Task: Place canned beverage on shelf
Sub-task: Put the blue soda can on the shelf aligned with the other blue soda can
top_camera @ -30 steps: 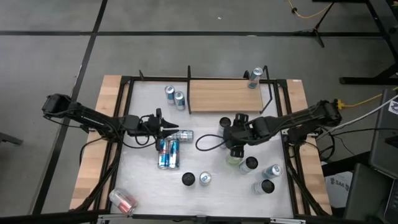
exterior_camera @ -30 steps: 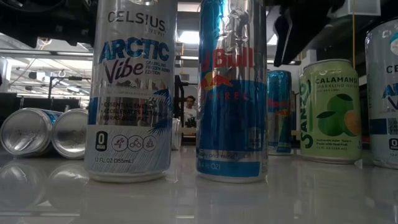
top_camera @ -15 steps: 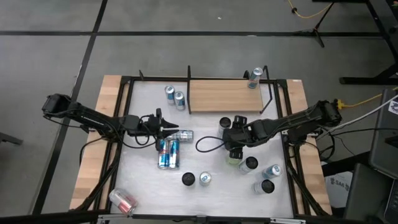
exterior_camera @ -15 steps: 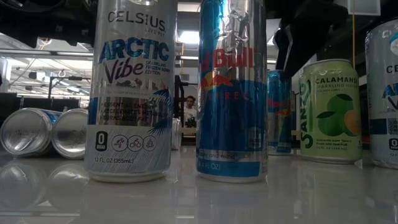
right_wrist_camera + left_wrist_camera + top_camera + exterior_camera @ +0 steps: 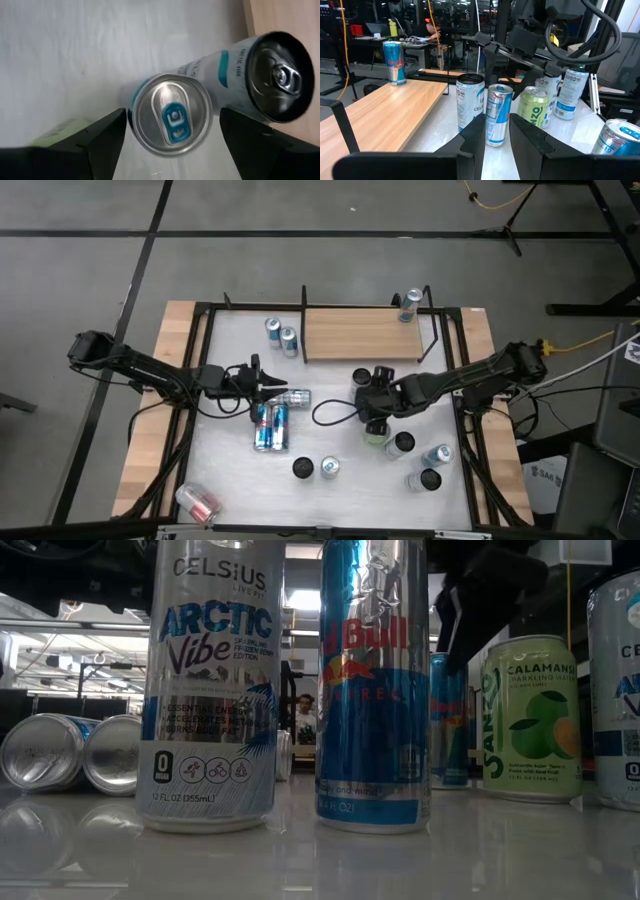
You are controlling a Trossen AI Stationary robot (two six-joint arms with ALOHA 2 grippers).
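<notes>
The right gripper point(image 5: 375, 402) hangs open and empty over a blue-topped can point(image 5: 170, 116) on the desk point(image 5: 340, 455) just before the shelf point(image 5: 360, 334), and coming down it may knock the dark-topped can point(image 5: 274, 77) close beside.

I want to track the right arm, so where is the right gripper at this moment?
High view: the right gripper hangs open above the silver-topped can, just below the shelf.

Two dark jointed arms point(image 5: 150, 368), black looping cable point(image 5: 335, 412), black fingers point(image 5: 472, 137)
</notes>
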